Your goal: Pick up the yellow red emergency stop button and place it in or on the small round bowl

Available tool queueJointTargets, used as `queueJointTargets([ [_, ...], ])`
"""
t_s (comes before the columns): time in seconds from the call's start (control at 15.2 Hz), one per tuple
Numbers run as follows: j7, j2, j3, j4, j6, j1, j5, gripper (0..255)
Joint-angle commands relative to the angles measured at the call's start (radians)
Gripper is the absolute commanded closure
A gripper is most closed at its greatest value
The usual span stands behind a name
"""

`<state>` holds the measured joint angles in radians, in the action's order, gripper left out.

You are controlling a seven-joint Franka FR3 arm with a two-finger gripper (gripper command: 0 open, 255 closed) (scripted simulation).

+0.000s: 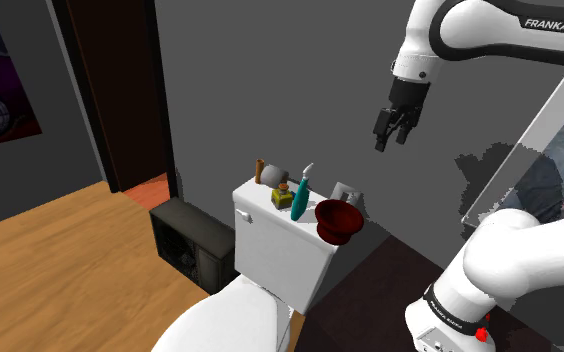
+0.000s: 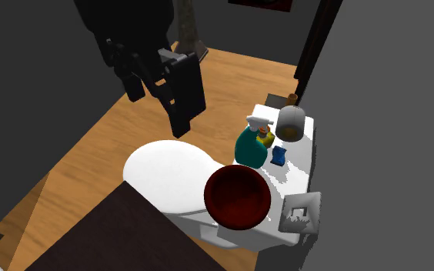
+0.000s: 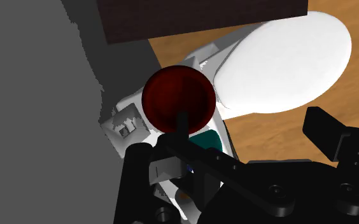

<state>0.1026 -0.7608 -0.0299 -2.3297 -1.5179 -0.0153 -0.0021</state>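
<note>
1. Shoulder view: a bathroom with dark grey walls, a wood floor and a dark brown door on this view's left. The surface is the white toilet tank lid. On it stand one yellow emergency stop button with a red top, one teal spray bottle just right of it, one dark red round bowl at the right end and one pale roll at the left end. The black gripper hangs high above and right of the bowl, well apart from everything, fingers spread around nothing
2. Second exterior view: the button sits between the bottle and the roll; one small blue object and one white box also stand on the tank; the closed toilet seat lies on this view's left
3. Wrist view: the bowl lies ahead of the gripper, beside the seat
</note>
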Motion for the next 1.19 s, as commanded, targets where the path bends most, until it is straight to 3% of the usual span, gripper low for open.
queueJointTargets([
  [0.0,0.0,0.0,0.0,0.0,0.0,0.0,0.0,0],
  [0.53,-0.03,0.219,0.015,-0.036,-0.267,-0.004,-0.012,0],
  [1.12,-0.061,0.531,0.027,0.034,-0.52,-0.007,-0.019,0],
])
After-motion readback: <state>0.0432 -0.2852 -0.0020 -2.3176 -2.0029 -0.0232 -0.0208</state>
